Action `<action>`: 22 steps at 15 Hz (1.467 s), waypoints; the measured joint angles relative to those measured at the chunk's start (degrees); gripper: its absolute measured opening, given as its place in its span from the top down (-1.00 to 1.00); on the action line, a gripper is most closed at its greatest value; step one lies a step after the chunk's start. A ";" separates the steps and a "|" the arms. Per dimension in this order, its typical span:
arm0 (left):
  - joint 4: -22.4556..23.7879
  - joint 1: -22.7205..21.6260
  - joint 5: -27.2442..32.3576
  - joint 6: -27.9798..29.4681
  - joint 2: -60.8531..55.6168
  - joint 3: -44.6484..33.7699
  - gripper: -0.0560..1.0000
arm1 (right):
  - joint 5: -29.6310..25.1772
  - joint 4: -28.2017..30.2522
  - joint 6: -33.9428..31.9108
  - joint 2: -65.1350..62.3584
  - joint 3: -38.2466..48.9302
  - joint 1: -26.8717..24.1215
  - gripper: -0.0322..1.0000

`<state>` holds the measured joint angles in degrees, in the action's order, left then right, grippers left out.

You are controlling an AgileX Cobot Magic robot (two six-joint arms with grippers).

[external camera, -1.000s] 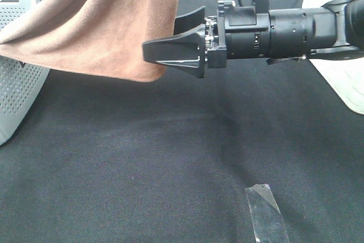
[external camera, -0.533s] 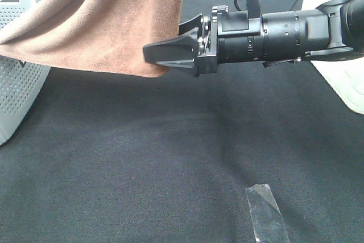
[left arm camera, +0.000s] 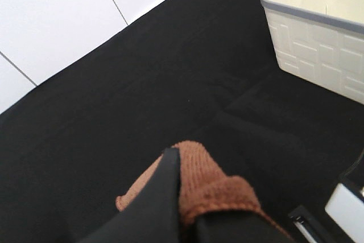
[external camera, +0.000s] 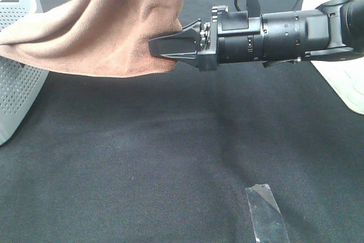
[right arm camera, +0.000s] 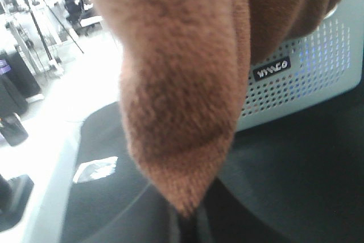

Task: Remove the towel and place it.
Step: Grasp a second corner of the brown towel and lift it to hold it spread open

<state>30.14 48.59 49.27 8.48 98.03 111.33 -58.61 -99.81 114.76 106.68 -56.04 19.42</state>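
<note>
The brown plush towel (external camera: 108, 32) hangs from above the exterior view's upper left, one side draped over a grey basket. My right gripper (external camera: 157, 46) reaches in level from the right and is shut on the towel's lower right corner. In the right wrist view the towel (right arm camera: 176, 101) hangs down the middle, and the right gripper (right arm camera: 186, 224) pinches its tip. In the left wrist view my left gripper (left arm camera: 181, 197) is shut on a bunched fold of towel (left arm camera: 202, 177). The left arm is outside the exterior view.
A grey perforated basket (external camera: 17, 83) stands at the left edge, also seen behind the towel (right arm camera: 296, 78). A white basket (left arm camera: 318, 32) sits on the black table covering (external camera: 142, 157). A strip of clear tape (external camera: 266, 211) lies near the front. A white object (external camera: 347, 83) fills the right edge.
The right gripper's jaws went from wide apart to shut on the towel's lower right corner. The towel's hanging edge rose slightly there.
</note>
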 joint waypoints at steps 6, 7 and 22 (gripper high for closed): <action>2.92 0.00 7.73 -22.86 0.00 0.00 0.89 | 11.34 11.97 -30.02 -7.85 -3.04 0.00 0.94; 3.72 0.00 8.08 -25.84 0.00 0.00 0.89 | 12.38 20.68 -38.27 -10.66 -5.96 0.00 0.94; 6.59 -22.46 -38.33 -19.94 2.52 0.00 0.89 | 25.50 94.48 -74.83 -5.39 -62.51 0.00 0.94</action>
<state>36.73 26.13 10.94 -11.46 100.55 111.33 -33.12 -5.33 39.94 101.30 -118.54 19.42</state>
